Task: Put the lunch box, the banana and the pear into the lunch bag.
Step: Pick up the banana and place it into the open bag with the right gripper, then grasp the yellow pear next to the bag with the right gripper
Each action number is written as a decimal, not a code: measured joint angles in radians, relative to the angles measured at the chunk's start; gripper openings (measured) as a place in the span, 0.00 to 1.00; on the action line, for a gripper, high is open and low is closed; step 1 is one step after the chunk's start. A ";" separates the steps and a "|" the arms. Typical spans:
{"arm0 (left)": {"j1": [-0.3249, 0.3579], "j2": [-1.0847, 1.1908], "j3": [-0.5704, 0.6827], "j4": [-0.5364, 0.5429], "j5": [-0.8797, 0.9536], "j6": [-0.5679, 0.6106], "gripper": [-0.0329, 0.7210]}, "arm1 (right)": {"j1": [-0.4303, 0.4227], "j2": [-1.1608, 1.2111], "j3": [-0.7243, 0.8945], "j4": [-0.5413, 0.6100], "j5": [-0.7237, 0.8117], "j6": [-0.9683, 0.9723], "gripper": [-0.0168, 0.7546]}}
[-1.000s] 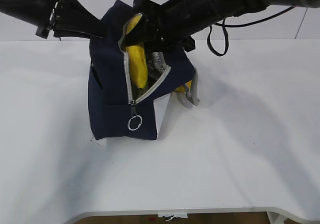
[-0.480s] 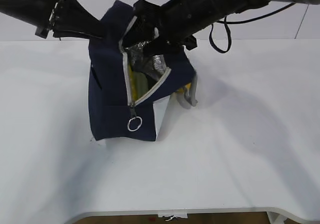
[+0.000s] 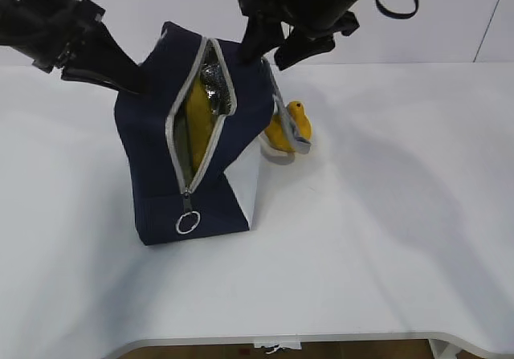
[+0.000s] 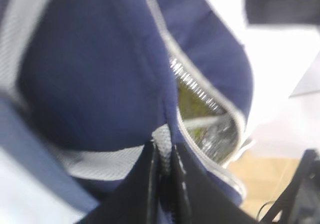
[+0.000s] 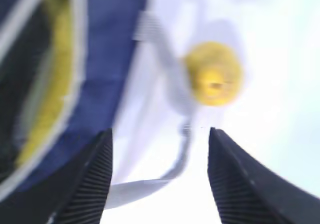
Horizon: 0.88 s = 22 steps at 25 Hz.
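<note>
Risen clear of the boxy navy fabric lunch bag [image 3: 193, 162], the right gripper [image 3: 279, 44] hangs with jaws apart, the long yellow banana [image 3: 195, 120] dropped inside, the left gripper [image 3: 135, 84] pinched on the bag's fabric, the small golden pear [image 3: 287, 126] waiting at its three o'clock.

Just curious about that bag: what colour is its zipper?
Light grey, against the navy lunch bag; the zipper shows best in the exterior view.
</note>
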 joint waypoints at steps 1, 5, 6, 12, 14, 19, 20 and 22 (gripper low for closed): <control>0.002 0.000 0.000 0.023 0.004 -0.008 0.06 | 0.000 0.000 -0.015 -0.044 0.020 0.034 0.61; 0.005 -0.004 0.000 0.112 0.008 -0.051 0.06 | 0.000 -0.002 -0.040 -0.229 0.051 0.145 0.61; 0.005 -0.004 0.000 0.126 0.011 -0.058 0.06 | -0.004 -0.002 -0.040 -0.267 0.051 0.174 0.61; 0.005 -0.004 0.000 0.142 0.019 -0.084 0.06 | -0.042 0.005 -0.043 -0.367 0.034 0.240 0.61; 0.016 -0.004 0.000 0.142 0.020 -0.090 0.06 | -0.054 0.020 -0.043 -0.373 0.017 0.249 0.61; 0.024 -0.004 0.000 0.142 0.025 -0.103 0.06 | -0.066 0.084 -0.043 -0.352 -0.019 0.253 0.61; 0.026 -0.004 0.000 0.142 0.025 -0.103 0.06 | -0.066 0.098 -0.043 -0.337 -0.035 0.255 0.61; 0.026 -0.004 0.000 0.144 0.026 -0.105 0.06 | -0.066 0.115 -0.043 -0.305 -0.067 0.255 0.61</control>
